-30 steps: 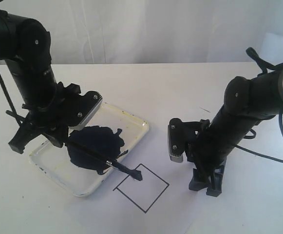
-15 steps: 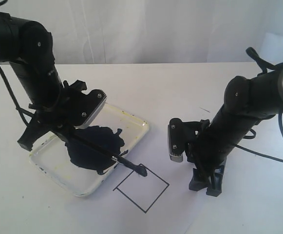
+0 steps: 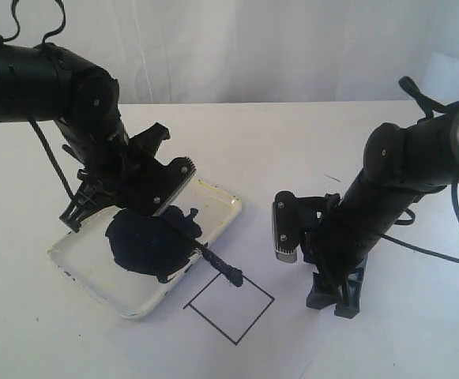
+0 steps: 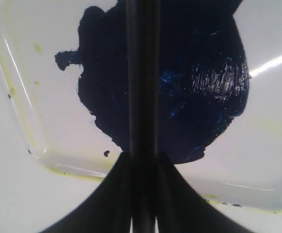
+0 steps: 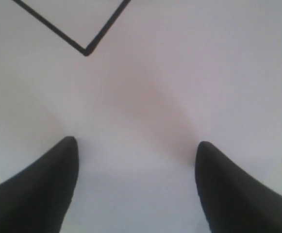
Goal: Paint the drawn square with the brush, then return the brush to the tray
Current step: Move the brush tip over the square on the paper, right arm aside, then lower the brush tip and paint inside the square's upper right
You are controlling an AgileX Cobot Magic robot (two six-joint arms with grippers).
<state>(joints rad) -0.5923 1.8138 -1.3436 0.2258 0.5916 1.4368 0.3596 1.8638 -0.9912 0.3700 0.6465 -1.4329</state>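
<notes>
left gripper (image 4: 143, 170) pinches the brush (image 3: 213, 260) over the tray (image 3: 79, 264), tip at a corner of the square (image 3: 229, 309); right gripper (image 5: 136, 143) spread wide above paper

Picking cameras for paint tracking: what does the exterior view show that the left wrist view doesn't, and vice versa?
Exterior only: the drawn square, blank inside, with the brush tip at its far corner, and the right gripper, open and holding nothing. Left wrist only: glossy stroke marks in the paint puddle, and a close look at the left gripper clamped on the handle. Both: the tray, puddle, brush handle and left gripper.
</notes>
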